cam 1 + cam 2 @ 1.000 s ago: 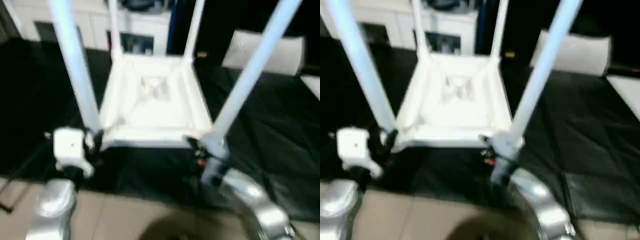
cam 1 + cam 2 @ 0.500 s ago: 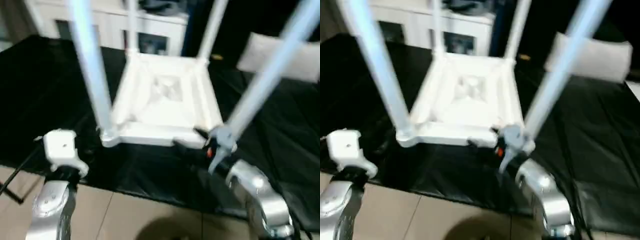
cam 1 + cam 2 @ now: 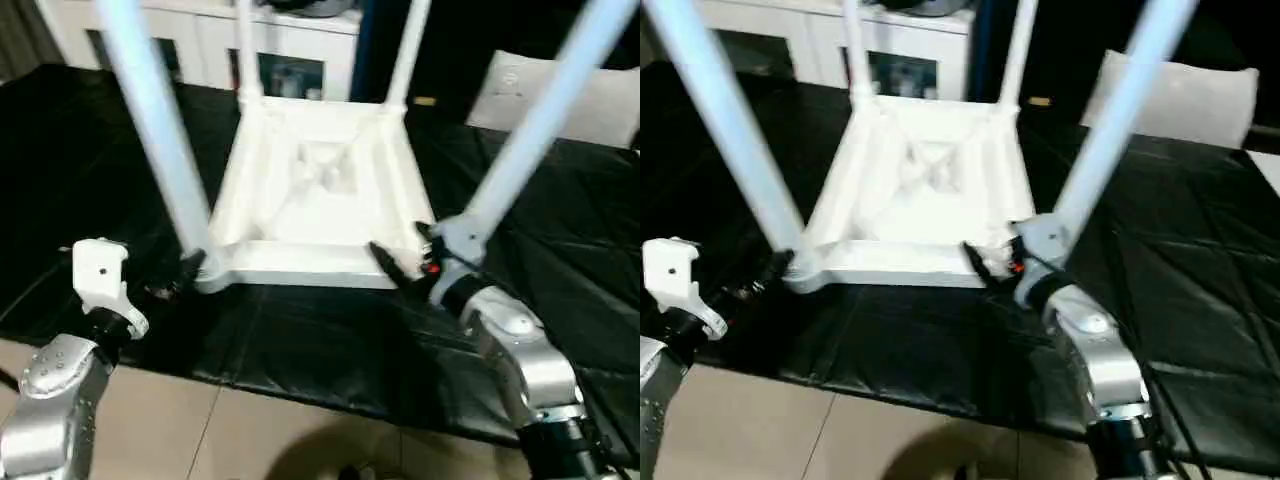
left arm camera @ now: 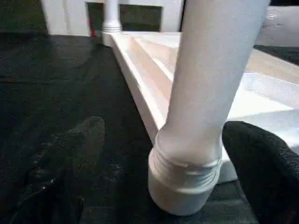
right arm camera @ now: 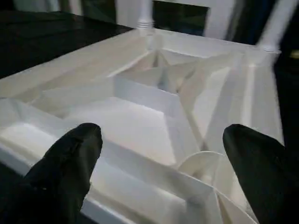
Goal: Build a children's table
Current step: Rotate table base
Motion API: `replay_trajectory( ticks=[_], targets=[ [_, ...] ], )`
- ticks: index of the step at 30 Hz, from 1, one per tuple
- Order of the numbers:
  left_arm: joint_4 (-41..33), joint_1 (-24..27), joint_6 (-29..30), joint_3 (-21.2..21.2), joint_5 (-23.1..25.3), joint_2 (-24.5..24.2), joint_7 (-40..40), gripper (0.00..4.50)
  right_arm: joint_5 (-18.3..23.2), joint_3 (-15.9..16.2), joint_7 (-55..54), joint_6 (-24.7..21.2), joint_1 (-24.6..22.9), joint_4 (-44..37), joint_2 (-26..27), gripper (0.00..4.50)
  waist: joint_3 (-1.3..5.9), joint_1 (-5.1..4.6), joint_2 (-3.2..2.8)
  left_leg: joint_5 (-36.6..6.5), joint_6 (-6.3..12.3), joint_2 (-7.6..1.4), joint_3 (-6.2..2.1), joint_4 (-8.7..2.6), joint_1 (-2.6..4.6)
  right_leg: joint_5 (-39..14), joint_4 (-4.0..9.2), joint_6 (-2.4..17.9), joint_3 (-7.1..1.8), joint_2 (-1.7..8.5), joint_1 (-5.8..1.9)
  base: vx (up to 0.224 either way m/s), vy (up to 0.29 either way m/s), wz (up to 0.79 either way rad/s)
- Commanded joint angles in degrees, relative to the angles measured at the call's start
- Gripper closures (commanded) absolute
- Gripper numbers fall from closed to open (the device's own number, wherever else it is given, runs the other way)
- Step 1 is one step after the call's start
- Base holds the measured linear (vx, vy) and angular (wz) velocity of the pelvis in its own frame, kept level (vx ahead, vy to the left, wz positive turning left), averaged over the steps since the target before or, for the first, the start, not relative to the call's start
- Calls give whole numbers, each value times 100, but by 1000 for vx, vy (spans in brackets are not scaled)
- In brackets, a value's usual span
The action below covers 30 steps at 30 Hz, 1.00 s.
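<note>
The children's table [image 3: 315, 195] lies upside down on the black mat [image 3: 90, 170] in the middle of the head frames, ribbed underside up, all 4 legs rising from the corner sockets; the inverted pose probably keeps the sockets reachable. The left gripper [image 3: 185, 270] sits at the lower-left leg [image 3: 155, 120], fingers apart around its base, not clamped. The right gripper [image 5: 163, 154] hovers at the lower-right corner, fingers spread wide over the rim. The left wrist view adds the threaded collar [image 4: 187, 163] where the leg enters its socket; the right wrist view reveals the diagonal ribs [image 5: 154, 88] inside
</note>
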<state>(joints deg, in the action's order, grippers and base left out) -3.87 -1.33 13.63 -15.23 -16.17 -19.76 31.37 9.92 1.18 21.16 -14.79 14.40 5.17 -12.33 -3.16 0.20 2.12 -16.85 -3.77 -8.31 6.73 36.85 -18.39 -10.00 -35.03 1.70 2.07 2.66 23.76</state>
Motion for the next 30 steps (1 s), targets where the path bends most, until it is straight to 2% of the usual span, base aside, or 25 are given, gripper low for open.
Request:
replay_trajectory(
  ticks=[1,2,3,5,6,7,8,9,10,11,12,14,15,17,20,21,22,24,25,27,29,30],
  targets=[
    [396,-356,52,147,-218,-272,597,3,-101,-424,-364,33,29,109,-169,0,292,4,-141,211,643,-320,15,-512,-31,-667,339,1536,-263,430,-306,0,0,0],
    [409,-370,58,154,-236,-279,632,3,-99,-429,-368,32,24,108,-172,0,316,38,-143,193,572,-311,42,-508,20,-594,310,1529,-257,428,-287,0,0,0],
    [498,-463,99,208,-360,-330,865,3,-91,-422,-326,24,-19,83,-200,0,305,45,-158,226,519,-333,35,-526,-21,-422,276,1572,-254,444,-323,0,0,0],
    [617,-595,197,315,-442,-381,1131,3,-64,-257,-84,-70,-157,-93,-244,0,279,40,-141,-92,407,-356,52,-558,-59,-736,311,1496,-245,457,-354,0,0,0],
    [707,-676,199,382,-415,-407,1226,3,-52,-151,25,-198,-249,-216,-263,0,281,50,-154,-205,355,-354,62,-558,-37,-851,326,1443,-257,460,-341,0,0,0],
    [864,-816,183,464,-382,-409,1326,3,-49,44,210,-375,-411,-412,-311,0,284,44,-153,-208,335,-361,58,-564,-52,-840,316,1440,-256,467,-354,0,0,0],
    [902,-847,175,481,-375,-410,1346,3,-50,86,247,-411,-445,-451,-321,0,278,38,-145,-193,329,-359,55,-572,-76,-842,328,1401,-260,463,-377,0,0,0],
    [1115,-1039,76,610,-295,-381,1452,3,-4,287,362,-740,-687,-724,-350,0,271,34,-101,-236,316,-361,61,-581,-97,-954,350,1326,-274,480,-405,0,0,0],
    [1186,-1104,43,672,-303,-376,1553,3,-12,375,377,-852,-773,-815,-374,0,283,55,-117,-238,300,-366,70,-571,-72,-991,354,1308,-275,492,-395,0,0,0],
    [1198,-1139,98,706,-383,-363,1668,3,-24,443,401,-902,-827,-874,-400,0,282,37,-132,-258,265,-380,69,-580,-76,-1068,358,1293,-277,501,-388,0,0,0],
    [1130,-1156,271,773,-559,-349,1882,3,-69,537,408,-990,-907,-945,-442,0,282,33,-108,-246,208,-390,65,-587,-98,-1120,358,1278,-282,516,-406,0,0,0],
    [1101,-1186,387,884,-699,-370,2126,3,-148,627,337,-1143,-984,-1006,-497,0,278,17,-109,-245,162,-386,70,-581,-100,-1147,356,1280,-282,509,-394,0,0,0],
    [1126,-1229,424,1006,-694,-395,2273,3,-253,650,260,-1205,-1006,-1000,-533,0,272,16,-127,-263,136,-382,82,-581,-89,-1184,365,1291,-283,500,-370,0,0,0],
    [1215,-1310,396,1121,-598,-413,2332,3,-380,647,163,-1267,-1010,-981,-548,0,270,19,-126,-244,119,-386,85,-587,-84,-1171,366,1276,-281,491,-360,0,0,0],
    [1558,-1625,273,1247,-522,-235,2298,3,-637,614,-183,-1478,-779,-664,-433,0,273,28,-134,-216,105,-356,103,-581,-65,-1146,380,1272,-275,469,-347,0,0,0],
    [1560,-1635,272,1266,-521,-224,2310,3,-677,627,-219,-1480,-740,-609,-427,0,285,28,-121,-177,79,-362,95,-578,-81,-1110,364,1291,-276,491,-372,0,0,0],
    [1509,-1642,341,1334,-556,-201,2387,3,-769,687,-325,-1504,-603,-427,-423,0,282,35,-150,-157,36,-369,86,-581,-92,-1099,359,1303,-275,507,-383,0,0,0],
    [1289,-1590,544,1427,-710,-207,2553,3,-852,747,-442,-1498,-396,-138,-383,0,297,20,-108,-67,31,-362,103,-574,-94,-961,348,1340,-275,501,-394,0,0,0],
    [1128,-1552,723,1456,-860,-184,2618,3,-891,762,-499,-1464,-276,54,-344,0,308,24,-120,-16,25,-363,104,-565,-86,-889,320,1379,-275,510,-393,0,0,0],
    [949,-1497,878,1526,-997,-161,2697,3,-927,782,-527,-1418,-165,248,-304,0,297,32,-87,71,74,-360,118,-564,-106,-783,328,1431,-275,502,-400,0,0,0],
    [663,-1397,1041,1714,-1120,-140,2816,3,-985,794,-572,-1311,2,514,-228,0,299,10,-92,82,97,-374,110,-574,-130,-785,306,1474,-270,515,-419,0,0,0],
    [471,-1327,1158,1844,-1200,-114,2870,3,-999,808,-561,-1267,93,602,-183,0,296,4,-53,54,108,-379,121,-572,-120,-835,321,1461,-269,511,-409,0,0,0]
  ],
)
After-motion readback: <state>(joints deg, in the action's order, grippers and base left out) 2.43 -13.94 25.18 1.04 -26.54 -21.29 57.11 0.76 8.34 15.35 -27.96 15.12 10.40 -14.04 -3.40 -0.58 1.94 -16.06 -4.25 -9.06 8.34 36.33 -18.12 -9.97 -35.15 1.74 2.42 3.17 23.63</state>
